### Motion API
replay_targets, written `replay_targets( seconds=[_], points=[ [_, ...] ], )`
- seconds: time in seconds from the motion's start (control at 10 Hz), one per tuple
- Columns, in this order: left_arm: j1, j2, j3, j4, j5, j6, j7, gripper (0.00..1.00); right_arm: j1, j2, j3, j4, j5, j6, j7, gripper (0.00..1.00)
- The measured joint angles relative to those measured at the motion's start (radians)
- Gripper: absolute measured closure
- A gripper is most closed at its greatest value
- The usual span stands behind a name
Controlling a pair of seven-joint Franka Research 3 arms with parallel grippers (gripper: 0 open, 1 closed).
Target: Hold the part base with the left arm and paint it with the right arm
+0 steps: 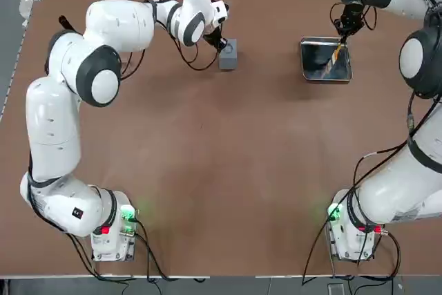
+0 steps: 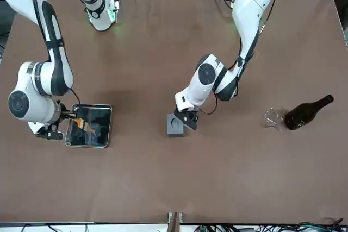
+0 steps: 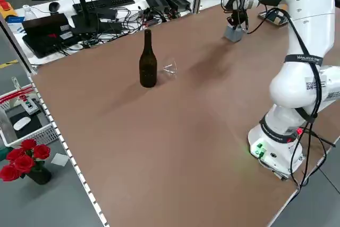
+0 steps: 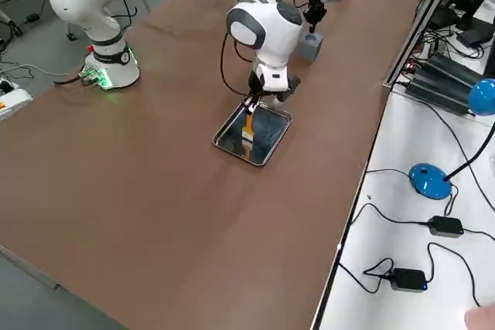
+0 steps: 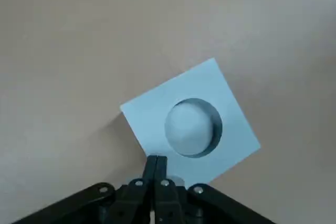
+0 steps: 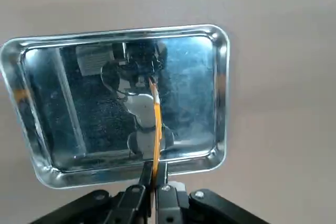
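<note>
Brown tabletop at work: my left gripper, tips pressed together, presumably braces the part base at twelve o'clock while my right gripper pinches a paintbrush over the tray at two, likely for loading.

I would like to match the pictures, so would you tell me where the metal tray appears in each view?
Top view: upper right, tray beneath the right gripper.
Front view: left of centre, beside that gripper.
Left side view: only partly seen, near the top right edge.
Right side view: just above centre.
Left wrist view: not in it.
Right wrist view: fills the upper left and middle.
Shared landmark: the orange brush, in the top, front and both right-hand views.
</note>
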Motion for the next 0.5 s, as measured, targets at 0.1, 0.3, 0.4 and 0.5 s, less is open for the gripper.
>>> replay_targets(
  seconds=[0.1,0.3,0.4,0.5],
  points=[
    [0.0,0.0,0.0,0.0,0.0,0.0,0.0,0.99,0.0,0.005,0.022,-0.001,-0.001,0.006,0.028,0.96],
    [-0.001,0.0,0.0,0.0,0.0,0.0,0.0,0.99,0.001,0.017,0.067,-0.001,-0.001,0.018,0.093,0.96],
    [-0.001,0.0,0.0,0.0,0.0,0.0,0.0,0.99,0.002,0.023,0.085,-0.002,-0.002,0.025,0.119,0.96],
    [-0.001,0.0,0.0,0.0,0.0,0.0,0.0,0.99,0.002,0.027,0.101,-0.002,-0.002,0.028,0.142,0.96]
  ],
)
